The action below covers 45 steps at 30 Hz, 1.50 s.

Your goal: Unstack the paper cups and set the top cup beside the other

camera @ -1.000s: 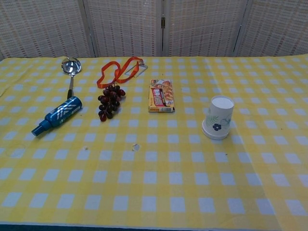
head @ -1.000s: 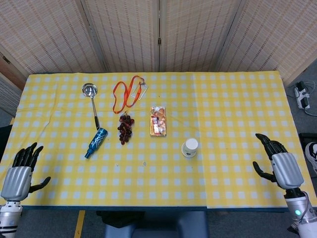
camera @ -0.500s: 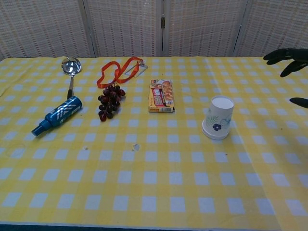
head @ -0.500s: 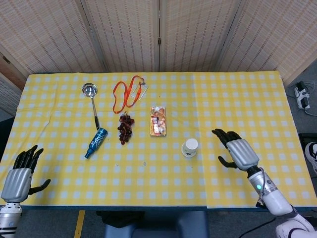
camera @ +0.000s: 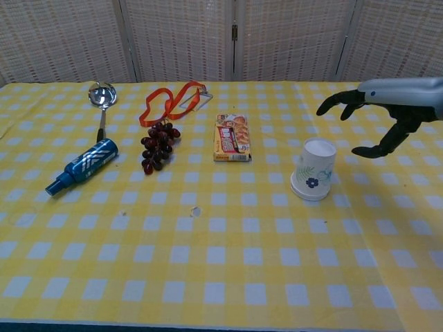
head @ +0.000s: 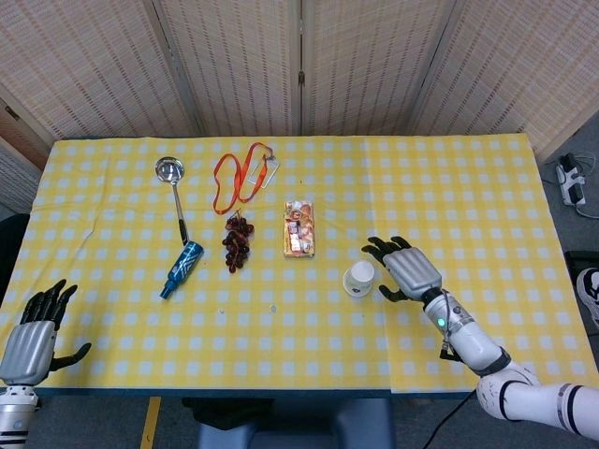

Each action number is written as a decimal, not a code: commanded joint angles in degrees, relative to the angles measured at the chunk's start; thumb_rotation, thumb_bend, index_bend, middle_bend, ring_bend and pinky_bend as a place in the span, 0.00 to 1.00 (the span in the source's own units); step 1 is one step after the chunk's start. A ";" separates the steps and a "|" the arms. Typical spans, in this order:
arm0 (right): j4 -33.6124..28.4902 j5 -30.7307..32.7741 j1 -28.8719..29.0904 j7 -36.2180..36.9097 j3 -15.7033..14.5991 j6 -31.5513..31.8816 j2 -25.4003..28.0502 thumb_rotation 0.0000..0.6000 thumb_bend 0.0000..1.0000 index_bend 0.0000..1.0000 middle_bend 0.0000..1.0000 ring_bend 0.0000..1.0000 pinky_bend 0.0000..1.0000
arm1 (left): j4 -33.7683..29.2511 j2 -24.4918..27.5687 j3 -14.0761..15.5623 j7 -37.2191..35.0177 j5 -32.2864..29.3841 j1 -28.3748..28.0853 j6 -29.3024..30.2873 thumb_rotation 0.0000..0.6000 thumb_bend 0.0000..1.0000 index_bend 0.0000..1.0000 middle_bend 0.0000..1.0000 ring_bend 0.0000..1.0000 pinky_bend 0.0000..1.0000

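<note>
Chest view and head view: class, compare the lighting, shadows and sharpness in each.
Chest view: even, soft light; the white floral paper cup stack casts only a faint shadow; the right robot hand is slightly soft-edged. Head view: equally diffuse, no glare on the yellow checked tablecloth; objects sharp.

Before me a desk under a yellow-and-white checked cloth (head: 449, 187), behind it a folding screen of pale woven wicker panels (head: 234, 65) in grey frames, grey floor (head: 580, 140) to my right, a white power strip (head: 571, 180) lying there, even flat light overhead
</note>
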 commanded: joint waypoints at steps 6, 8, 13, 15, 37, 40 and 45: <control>0.52 4.70 3.35 -2.43 -1.55 -0.88 -0.86 1.00 0.43 0.20 0.11 0.17 0.08 | -0.09 0.08 0.04 0.05 -0.32 -0.08 -0.70 1.00 0.26 0.07 0.00 0.00 0.00; 0.77 5.33 3.91 -2.56 -1.87 -0.95 -1.04 1.00 0.43 0.20 0.11 0.17 0.08 | -0.15 0.09 0.02 0.09 -0.44 -0.15 -0.94 1.00 0.26 0.07 0.00 0.00 0.00; 1.59 6.69 5.25 -2.58 -2.35 -1.17 -1.72 1.00 0.43 0.20 0.11 0.17 0.08 | -0.27 0.17 -0.03 0.19 -0.62 -0.26 -1.30 1.00 0.26 0.07 0.00 0.00 0.00; 2.02 7.08 5.78 -2.49 -2.47 -1.18 -2.06 1.00 0.43 0.22 0.11 0.17 0.08 | -0.26 0.20 -0.06 0.16 -0.70 -0.28 -1.39 1.00 0.26 0.06 0.00 0.00 0.00; 4.41 10.98 10.01 -1.96 -4.34 -1.67 -3.71 1.00 0.43 0.27 0.12 0.17 0.08 | -0.10 0.44 -0.19 -0.16 -1.82 -0.10 -2.26 1.00 0.26 0.06 0.00 0.00 0.00; 4.49 11.18 10.32 -1.88 -4.52 -1.58 -3.83 1.00 0.43 0.28 0.12 0.17 0.08 | 0.01 0.40 -0.22 -0.22 -1.86 -0.11 -2.32 1.00 0.26 0.06 0.00 0.00 0.00; 4.74 11.76 10.97 -1.92 -4.88 -1.51 -4.06 1.00 0.43 0.31 0.12 0.17 0.08 | 0.17 0.37 -0.24 -0.31 -2.00 -0.11 -2.48 1.00 0.26 0.06 0.00 0.00 0.00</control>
